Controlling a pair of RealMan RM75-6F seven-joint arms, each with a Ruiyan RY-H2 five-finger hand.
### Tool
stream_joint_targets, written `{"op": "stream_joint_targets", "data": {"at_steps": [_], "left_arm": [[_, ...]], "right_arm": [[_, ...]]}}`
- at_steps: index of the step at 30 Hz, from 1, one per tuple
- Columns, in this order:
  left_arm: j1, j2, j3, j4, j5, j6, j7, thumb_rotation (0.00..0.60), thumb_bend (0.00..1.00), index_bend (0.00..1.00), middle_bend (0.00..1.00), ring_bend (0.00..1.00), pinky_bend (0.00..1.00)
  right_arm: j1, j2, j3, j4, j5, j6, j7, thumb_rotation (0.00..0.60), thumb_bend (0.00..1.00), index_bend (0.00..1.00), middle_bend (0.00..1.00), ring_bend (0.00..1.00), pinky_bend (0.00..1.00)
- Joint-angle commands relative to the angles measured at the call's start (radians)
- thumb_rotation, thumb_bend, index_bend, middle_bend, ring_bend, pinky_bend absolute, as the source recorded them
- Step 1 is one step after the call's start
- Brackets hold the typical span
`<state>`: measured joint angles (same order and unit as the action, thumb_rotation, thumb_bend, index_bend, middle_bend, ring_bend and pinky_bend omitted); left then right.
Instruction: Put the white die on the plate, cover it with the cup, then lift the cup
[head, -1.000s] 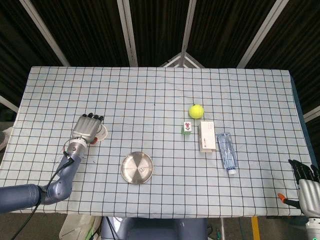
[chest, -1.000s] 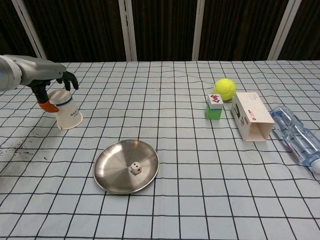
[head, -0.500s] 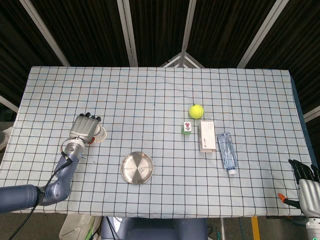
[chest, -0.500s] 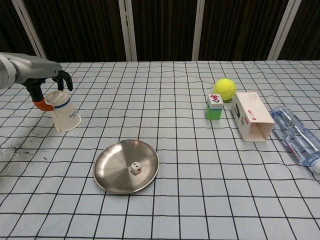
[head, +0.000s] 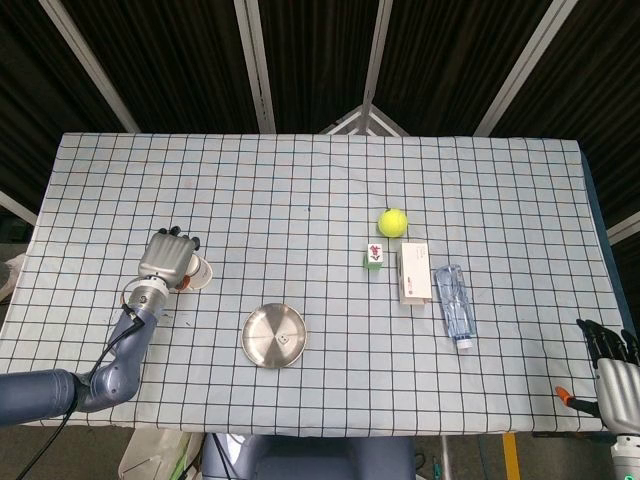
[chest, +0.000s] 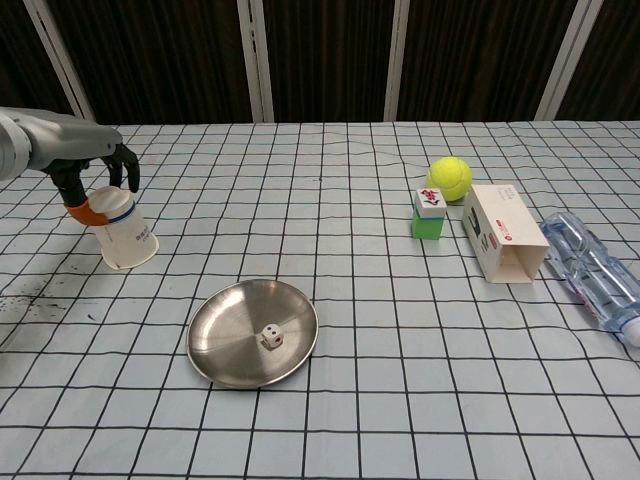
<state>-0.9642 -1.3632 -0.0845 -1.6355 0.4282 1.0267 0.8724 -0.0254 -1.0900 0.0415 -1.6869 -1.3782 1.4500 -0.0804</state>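
The white die (chest: 270, 337) lies inside the round metal plate (chest: 225, 350) near the table's front; in the head view the plate (head: 262, 344) shows too. My left hand (chest: 98, 175) grips the base of an upturned white paper cup (chest: 123, 236), mouth down and slightly tilted, left of and behind the plate. In the head view that left hand (head: 166, 258) covers only part of the cup (head: 199, 273). My right hand (head: 612, 370) hangs off the table's front right corner, holding nothing, its fingers apart.
A yellow tennis ball (chest: 450, 177), a small green-and-white block (chest: 429, 215), a white carton (chest: 503, 232) lying on its side and a clear plastic bottle (chest: 593, 269) crowd the right half. A checked cloth (chest: 330, 250) covers the table.
My left hand has drawn the cup a little to the left and set it more upright, mouth down. The die, the plate and the right hand have not moved.
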Motion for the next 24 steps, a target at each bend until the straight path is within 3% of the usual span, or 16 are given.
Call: {"op": "stream_joint_targets", "data": {"at_steps": [1,12,19,24], "left_arm": [[-0.001,0.002,0.002,-0.002,0.000,0.002,0.000,0.600,0.48,0.33,0.38,0.14,0.20],[-0.006,0.063,-0.021,-0.090,0.026,0.031,-0.021,0.600,0.50,0.35,0.36,0.14,0.20],[-0.015,0.175,-0.063,-0.295,0.059,0.074,-0.032,0.600,0.50,0.36,0.36,0.14,0.19],[-0.046,0.214,-0.080,-0.437,0.015,0.068,-0.019,0.600,0.50,0.36,0.36,0.14,0.19]], "right_arm": [[0.000,0.001,0.000,-0.001,0.000,0.000,0.000,0.600,0.04,0.11,0.12,0.12,0.04],[0.000,0.002,0.001,-0.004,0.001,-0.001,0.004,0.600,0.04,0.11,0.12,0.12,0.04],[-0.001,0.007,0.000,-0.009,-0.003,0.003,0.011,0.600,0.04,0.11,0.12,0.12,0.04],[-0.005,0.012,0.002,-0.014,-0.002,0.010,0.018,0.600,0.04,0.11,0.12,0.12,0.04]]}}
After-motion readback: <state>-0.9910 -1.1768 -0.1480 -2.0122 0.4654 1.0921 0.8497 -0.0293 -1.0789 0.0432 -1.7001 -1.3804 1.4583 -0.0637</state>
